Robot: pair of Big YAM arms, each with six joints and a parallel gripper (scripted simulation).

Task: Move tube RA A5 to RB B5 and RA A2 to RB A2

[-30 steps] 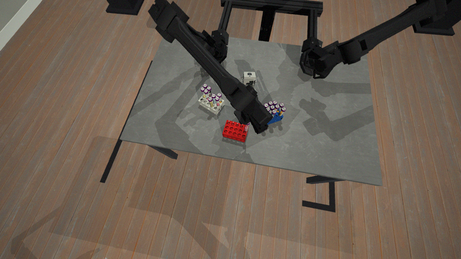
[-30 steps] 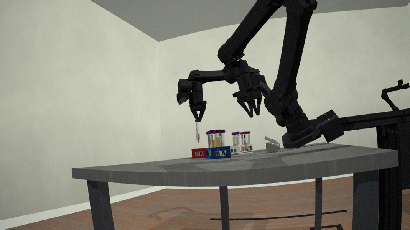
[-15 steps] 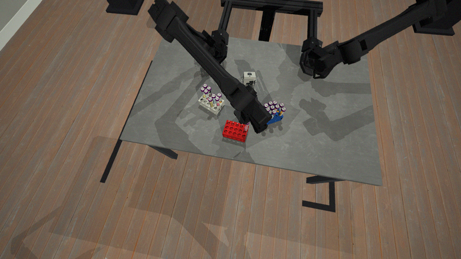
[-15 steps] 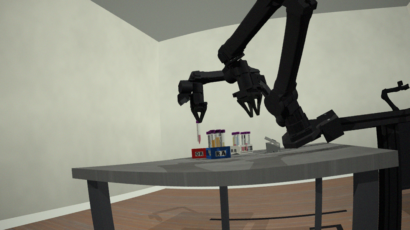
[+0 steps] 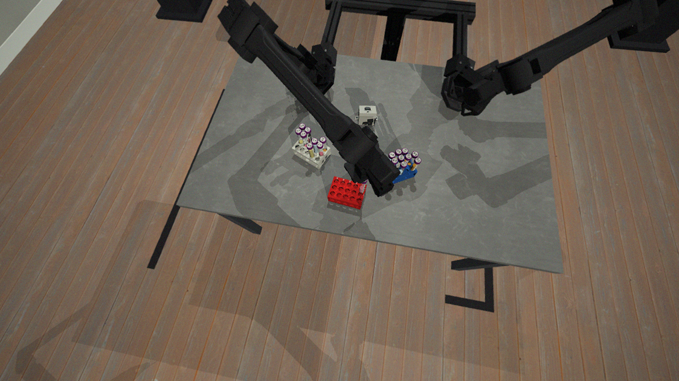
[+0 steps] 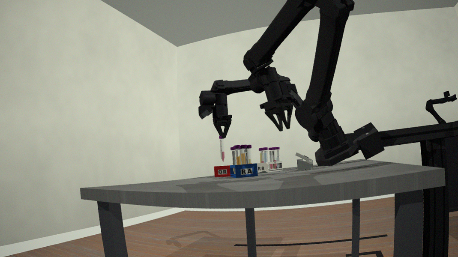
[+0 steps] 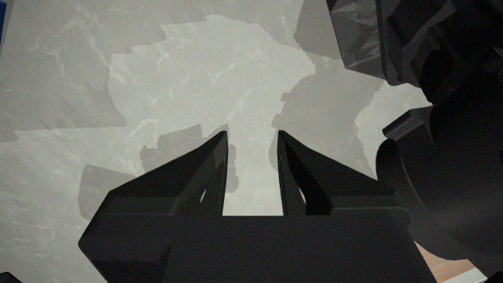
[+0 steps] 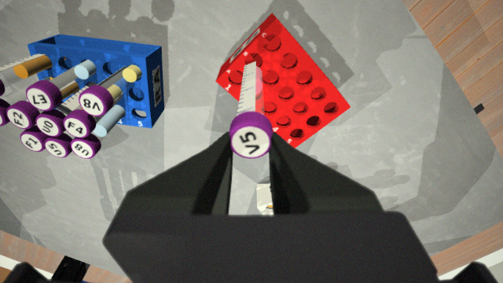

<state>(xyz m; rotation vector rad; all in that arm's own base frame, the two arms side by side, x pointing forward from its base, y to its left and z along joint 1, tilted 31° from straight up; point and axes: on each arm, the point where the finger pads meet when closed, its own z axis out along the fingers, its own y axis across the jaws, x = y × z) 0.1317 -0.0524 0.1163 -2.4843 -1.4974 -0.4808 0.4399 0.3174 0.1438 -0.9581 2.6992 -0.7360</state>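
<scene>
Purple-capped clear tube (image 6: 222, 149) (image 8: 251, 135) clamped by its cap in my right pincer (image 6: 223, 136) (image 8: 251, 141) | hanging tip-down, likely for well entry | red rack (image 5: 347, 193) (image 6: 222, 171) (image 8: 284, 84) below

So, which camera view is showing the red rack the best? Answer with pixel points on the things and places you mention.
The right wrist view: the red rack (image 5: 346, 193) (image 6: 222, 171) (image 8: 278, 94) appears large, most wells readable. The top view shows it small, one corner hidden; the exterior view shows only its QR side; the left wrist view misses it.

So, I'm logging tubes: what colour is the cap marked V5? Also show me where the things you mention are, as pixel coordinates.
Purple (image 8: 251, 122), with a white top; the right wrist view shows it best.
</scene>
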